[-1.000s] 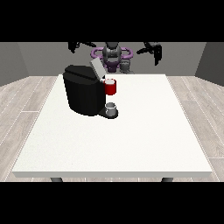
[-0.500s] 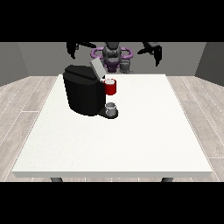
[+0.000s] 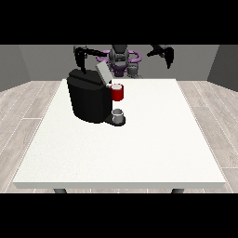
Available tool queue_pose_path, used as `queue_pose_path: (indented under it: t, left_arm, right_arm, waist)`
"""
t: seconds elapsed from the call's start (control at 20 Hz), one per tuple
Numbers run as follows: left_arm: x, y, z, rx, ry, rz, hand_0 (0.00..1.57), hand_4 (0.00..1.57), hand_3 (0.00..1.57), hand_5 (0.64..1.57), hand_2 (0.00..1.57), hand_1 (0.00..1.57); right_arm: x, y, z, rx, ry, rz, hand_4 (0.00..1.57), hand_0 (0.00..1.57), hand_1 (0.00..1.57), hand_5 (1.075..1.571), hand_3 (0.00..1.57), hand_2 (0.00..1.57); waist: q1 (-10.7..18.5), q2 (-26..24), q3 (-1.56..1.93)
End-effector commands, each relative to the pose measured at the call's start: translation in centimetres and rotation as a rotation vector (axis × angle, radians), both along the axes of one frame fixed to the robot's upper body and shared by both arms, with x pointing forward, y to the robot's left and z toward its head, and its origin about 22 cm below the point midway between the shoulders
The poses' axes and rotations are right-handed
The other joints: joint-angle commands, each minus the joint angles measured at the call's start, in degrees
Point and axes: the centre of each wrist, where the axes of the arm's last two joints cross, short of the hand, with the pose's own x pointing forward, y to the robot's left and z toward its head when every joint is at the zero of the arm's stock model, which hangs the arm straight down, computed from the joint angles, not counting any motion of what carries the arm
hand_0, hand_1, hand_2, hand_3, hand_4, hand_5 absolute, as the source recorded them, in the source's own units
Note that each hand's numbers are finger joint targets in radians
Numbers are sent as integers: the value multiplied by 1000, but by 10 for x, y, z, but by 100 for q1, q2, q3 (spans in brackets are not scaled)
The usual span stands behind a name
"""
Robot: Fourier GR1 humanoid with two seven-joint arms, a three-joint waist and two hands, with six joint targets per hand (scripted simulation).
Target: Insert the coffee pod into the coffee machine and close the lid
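The robot stands behind the white table (image 3: 139, 153) with both arms raised and bent, hands hanging well above the tabletop. The hand at the view's left (image 3: 82, 58) droops just behind the top of the coffee machine (image 3: 88, 100), apart from it as far as can be seen. The hand at the view's right (image 3: 167, 55) hangs out wide, well away from everything on the table. Whether either hand's fingers are spread or curled cannot be told at this range, and neither hand visibly holds anything.

The black machine sits on the table's far left part, its lid (image 3: 103, 73) tilted up and open. A red thing at the machine (image 3: 117, 92) shows at its front, and below it, on the machine's base, sits a small grey thing (image 3: 118, 114) that looks cup-like; whether it is the coffee pod cannot be told, and no pod shows plainly anywhere else on the table.

Judging by this, the task reads as being at the start: lid open, nothing in hand, the reach not yet made. The next move calls for a hand to come down to the pod and take hold of it.

The tabletop is plain, flat and white. Pale wood-plank flooring (image 3: 28, 107) runs around it, with grey walls (image 3: 18, 65) behind.
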Motion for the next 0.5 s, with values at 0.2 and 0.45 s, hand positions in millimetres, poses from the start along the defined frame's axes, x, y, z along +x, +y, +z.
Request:
queue_pose_path:
  t: [0.2,0.45]
  left_arm:
    - [-18,7,3,-9,-47,60,0,362,0,1571,0,0]
    - [-9,18,36,27,-100,90,0,309,0,1571,0,0]
  right_arm:
    - [18,34,17,-40,-12,99,0,0,0,1571,0,0]
    - [26,43,19,-42,-63,129,0,0,0,1571,0,0]
  waist:
    - [-245,377,-1]
    - [-204,590,0]
